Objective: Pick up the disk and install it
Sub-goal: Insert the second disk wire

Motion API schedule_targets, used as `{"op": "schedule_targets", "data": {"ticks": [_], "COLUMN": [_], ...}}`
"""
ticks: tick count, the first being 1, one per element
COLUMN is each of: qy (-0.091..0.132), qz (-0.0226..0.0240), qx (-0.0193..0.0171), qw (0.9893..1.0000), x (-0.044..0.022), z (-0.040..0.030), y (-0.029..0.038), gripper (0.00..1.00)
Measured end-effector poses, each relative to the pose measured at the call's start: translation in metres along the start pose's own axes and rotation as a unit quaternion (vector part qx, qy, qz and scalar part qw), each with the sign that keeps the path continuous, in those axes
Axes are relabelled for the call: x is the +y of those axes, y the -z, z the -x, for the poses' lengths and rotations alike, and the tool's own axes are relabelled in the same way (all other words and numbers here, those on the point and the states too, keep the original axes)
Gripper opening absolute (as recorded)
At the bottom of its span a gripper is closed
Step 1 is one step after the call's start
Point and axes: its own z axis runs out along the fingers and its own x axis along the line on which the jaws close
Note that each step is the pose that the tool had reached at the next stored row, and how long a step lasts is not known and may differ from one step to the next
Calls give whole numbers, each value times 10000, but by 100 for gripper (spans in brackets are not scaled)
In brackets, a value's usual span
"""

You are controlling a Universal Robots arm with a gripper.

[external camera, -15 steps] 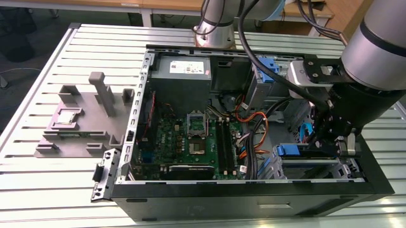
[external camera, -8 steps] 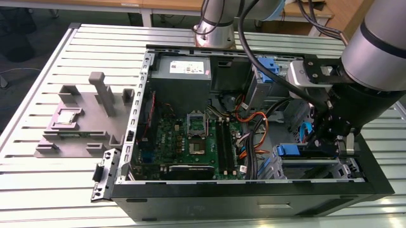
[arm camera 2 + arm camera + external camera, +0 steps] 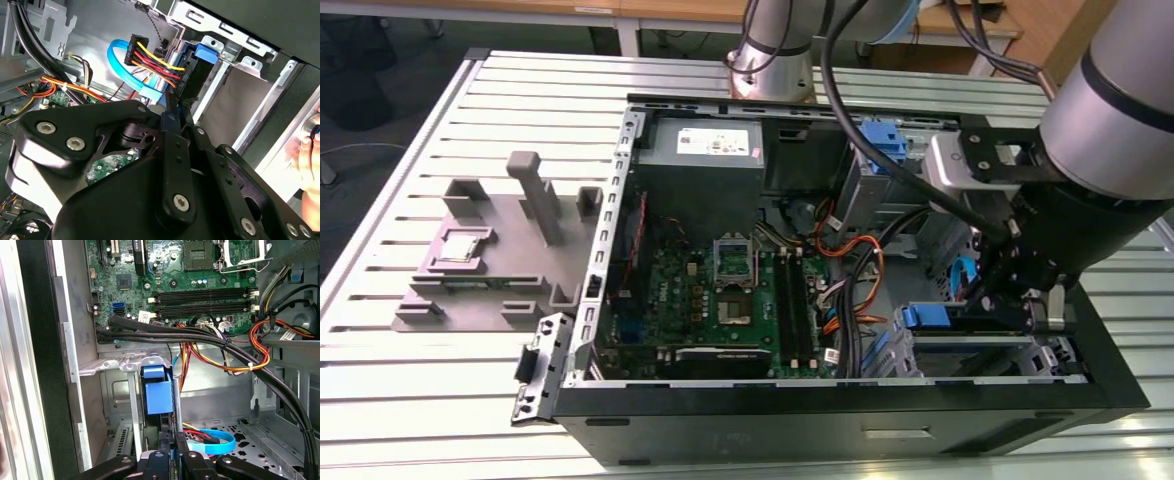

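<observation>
The disk (image 3: 156, 390) stands on edge in the grey drive cage (image 3: 112, 367) at the case's front corner, with its blue carrier tab facing the motherboard. In the exterior view the blue carrier of the disk (image 3: 929, 318) sits on top of the cage (image 3: 974, 352). My gripper (image 3: 1019, 300) reaches down onto the end away from the tab. My gripper (image 3: 175, 452) has its fingers drawn close together on the disk's near edge in both wrist views. In the second wrist view, red, yellow and black power wires (image 3: 152, 60) run beside the disk (image 3: 196, 67), near my gripper (image 3: 176, 111).
The open computer case (image 3: 854, 395) lies on a slatted table (image 3: 427, 400). Thick black cables (image 3: 200, 337) and orange wires run between the cage and the motherboard. A blue data cable (image 3: 217, 440) loops on the case floor. A grey fixture (image 3: 494, 260) stands at the exterior view's left. A hand (image 3: 309, 155) is outside the case.
</observation>
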Motion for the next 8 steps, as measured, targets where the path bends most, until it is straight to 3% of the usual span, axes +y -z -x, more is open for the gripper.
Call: {"op": "schedule_targets", "data": {"ticks": [8], "qy": [0], "qz": [0], "qx": [-4], "qw": [10000], "x": [3], "z": [-3], "y": [-30], "gripper": [16]}}
